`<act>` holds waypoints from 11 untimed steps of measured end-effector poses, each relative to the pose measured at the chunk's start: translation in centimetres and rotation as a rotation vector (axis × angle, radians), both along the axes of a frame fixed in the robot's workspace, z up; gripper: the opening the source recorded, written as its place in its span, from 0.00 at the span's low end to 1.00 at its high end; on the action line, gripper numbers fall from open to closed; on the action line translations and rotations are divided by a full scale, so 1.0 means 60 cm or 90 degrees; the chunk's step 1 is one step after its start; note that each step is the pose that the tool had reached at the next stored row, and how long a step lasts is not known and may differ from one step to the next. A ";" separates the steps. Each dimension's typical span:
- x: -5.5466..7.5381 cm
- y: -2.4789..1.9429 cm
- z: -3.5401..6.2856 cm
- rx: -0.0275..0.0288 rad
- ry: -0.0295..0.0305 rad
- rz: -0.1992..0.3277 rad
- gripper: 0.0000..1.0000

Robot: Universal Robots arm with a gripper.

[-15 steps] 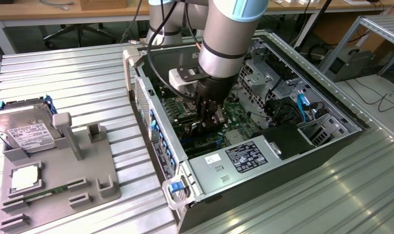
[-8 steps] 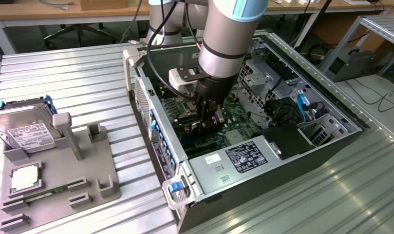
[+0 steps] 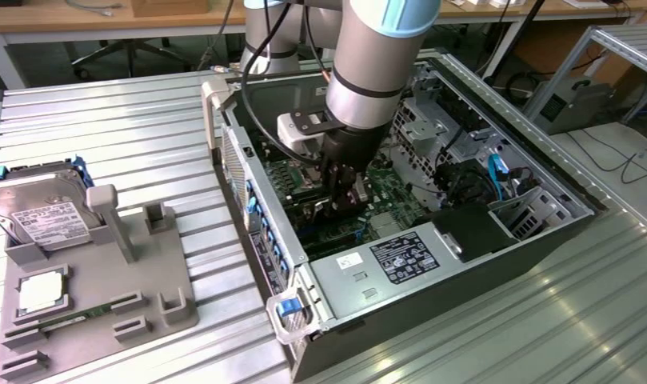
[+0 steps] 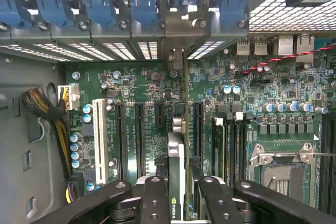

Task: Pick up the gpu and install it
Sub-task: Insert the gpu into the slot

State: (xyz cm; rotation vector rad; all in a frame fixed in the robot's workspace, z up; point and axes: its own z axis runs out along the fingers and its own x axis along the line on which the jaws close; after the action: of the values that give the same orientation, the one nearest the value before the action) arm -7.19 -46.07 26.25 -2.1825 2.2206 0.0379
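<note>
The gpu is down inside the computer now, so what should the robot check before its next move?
1. gpu gripped between the gripper fingers: ok.
2. Card standing on edge over the motherboard: ok.
3. Card lined up with one long slot: cannot tell, the card hides what lies under it.
4. Metal bracket end pointing at the rear slot openings: ok.
5. Card pushed fully home: cannot tell.
6. Arm clear of the computer case walls: ok.
</note>
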 end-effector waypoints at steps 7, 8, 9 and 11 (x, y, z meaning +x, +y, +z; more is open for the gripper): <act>0.000 -0.0001 0.000 -0.0003 0.0002 0.000 0.40; 0.000 -0.0001 0.000 -0.0004 0.0002 0.000 0.40; 0.000 -0.0001 0.000 -0.0003 0.0002 0.000 0.40; 0.000 -0.0001 0.000 -0.0003 0.0002 0.000 0.40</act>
State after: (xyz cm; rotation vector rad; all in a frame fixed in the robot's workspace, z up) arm -7.19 -46.08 26.27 -2.1830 2.2209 0.0376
